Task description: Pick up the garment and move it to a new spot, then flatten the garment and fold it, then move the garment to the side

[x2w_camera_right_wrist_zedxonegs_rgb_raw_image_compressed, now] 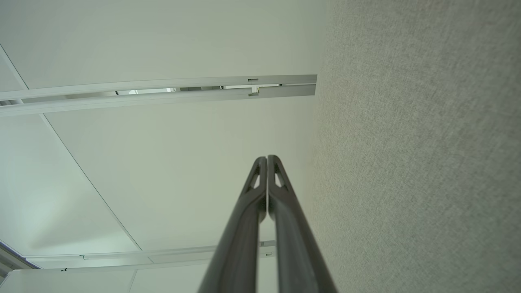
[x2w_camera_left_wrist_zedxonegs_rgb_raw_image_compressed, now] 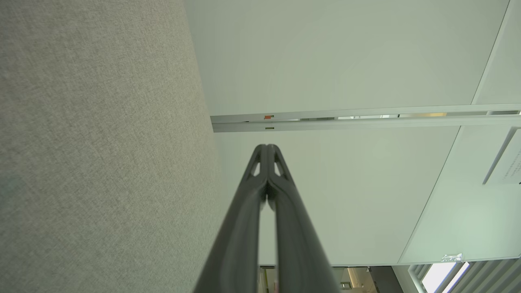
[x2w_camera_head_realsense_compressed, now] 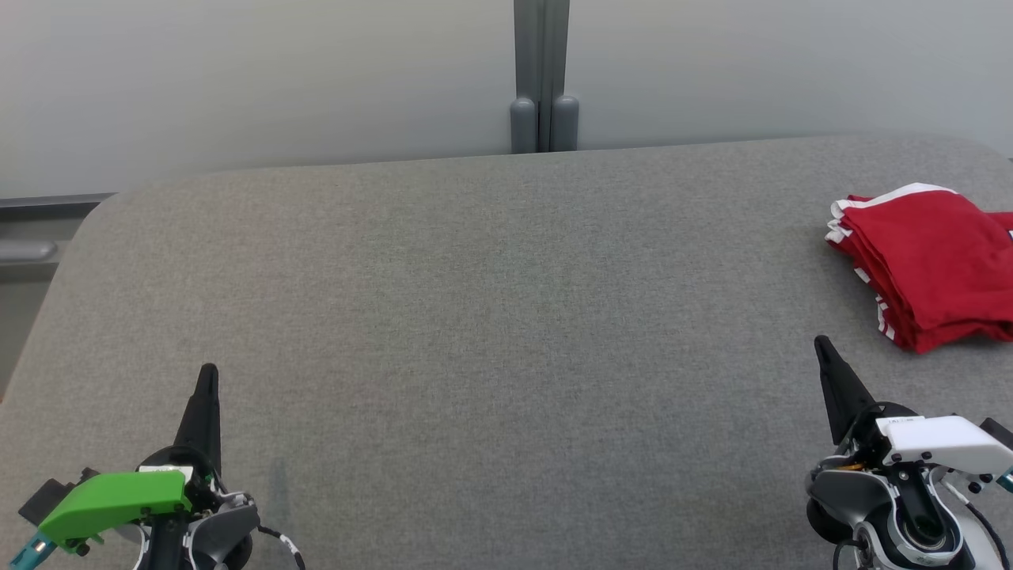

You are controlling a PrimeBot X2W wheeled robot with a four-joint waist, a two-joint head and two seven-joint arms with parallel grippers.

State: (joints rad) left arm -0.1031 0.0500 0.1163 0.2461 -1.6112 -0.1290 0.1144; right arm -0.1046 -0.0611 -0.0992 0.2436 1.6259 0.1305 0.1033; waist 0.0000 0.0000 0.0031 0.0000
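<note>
The garment (x2w_camera_head_realsense_compressed: 930,265) is red with white trim and lies folded in a neat stack at the right edge of the grey table (x2w_camera_head_realsense_compressed: 491,317). My right gripper (x2w_camera_head_realsense_compressed: 823,344) rests at the lower right, a short way in front of and left of the garment, shut on nothing. At the lower left my left gripper (x2w_camera_head_realsense_compressed: 208,372) is far from the garment, also shut and empty. In the left wrist view the left gripper (x2w_camera_left_wrist_zedxonegs_rgb_raw_image_compressed: 267,147) has its tips pressed together. The right gripper (x2w_camera_right_wrist_zedxonegs_rgb_raw_image_compressed: 266,158) looks the same in the right wrist view.
A pale wall runs behind the table with a grey post (x2w_camera_head_realsense_compressed: 542,79) at its middle. The table's rounded far-left corner (x2w_camera_head_realsense_compressed: 111,202) drops off to a grey ledge (x2w_camera_head_realsense_compressed: 32,229). Both wrist views look past the table edge toward white panels.
</note>
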